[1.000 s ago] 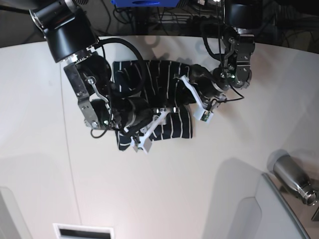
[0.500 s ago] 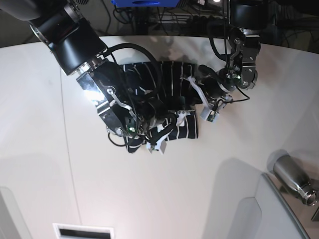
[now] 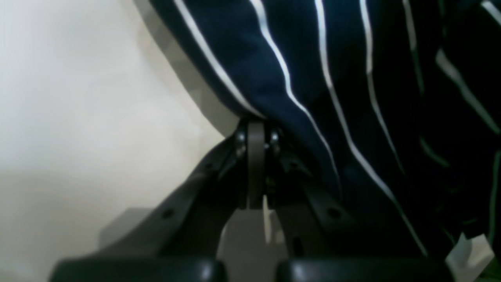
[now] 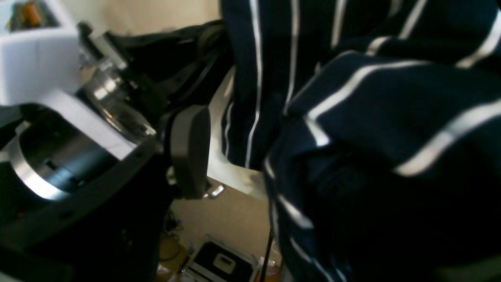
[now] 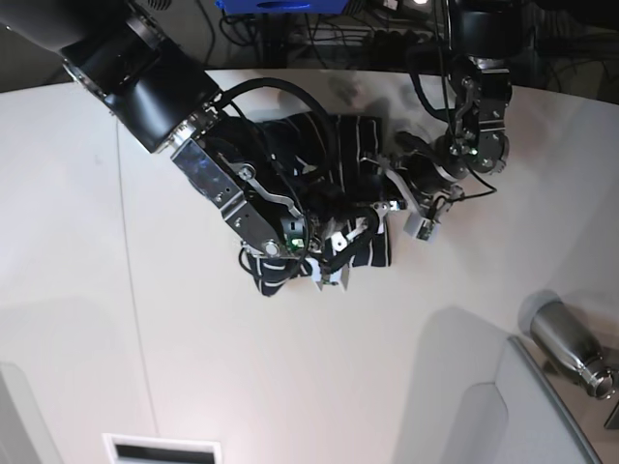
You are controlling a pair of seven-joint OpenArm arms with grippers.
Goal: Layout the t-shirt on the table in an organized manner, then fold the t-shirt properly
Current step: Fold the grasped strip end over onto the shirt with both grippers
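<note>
- t-shirt (image 5: 329, 198) sits bunched in a dark striped heap near the far middle of the white bench (image 5: 87, 319), not spread flat; both arms are on it.
- left gripper (image 3: 256, 129): jaws clenched flat together, tips tucked right at the hem of the t-shirt (image 3: 313, 78). Fabric drapes over and past the tips; can't tell if any cloth is pinched between them.
- Left wrist view: bare bench (image 3: 78, 117) to the left of the cloth edge, shirt edge lifted off it with a shadow under.
- right gripper (image 5: 334, 253): jaws spread wide. Right wrist view shows one grey finger pad (image 4: 188, 149) standing clear of the cloth, a fold of the t-shirt (image 4: 391, 129) bulging in the gap beside it; other finger hidden by fabric. Released, not a closed pinch.
- Base view: right arm reaches in from the left side of the view over the heap's near edge; left gripper (image 5: 418, 208) is at the heap's right edge.
- Containers: metal bottle (image 5: 571, 346) lying on its side at the lower right, well apart from the shirt, next to a grey panel (image 5: 527, 416). Contents not visible.
- Labels/writing: nothing readable in any view.
</note>
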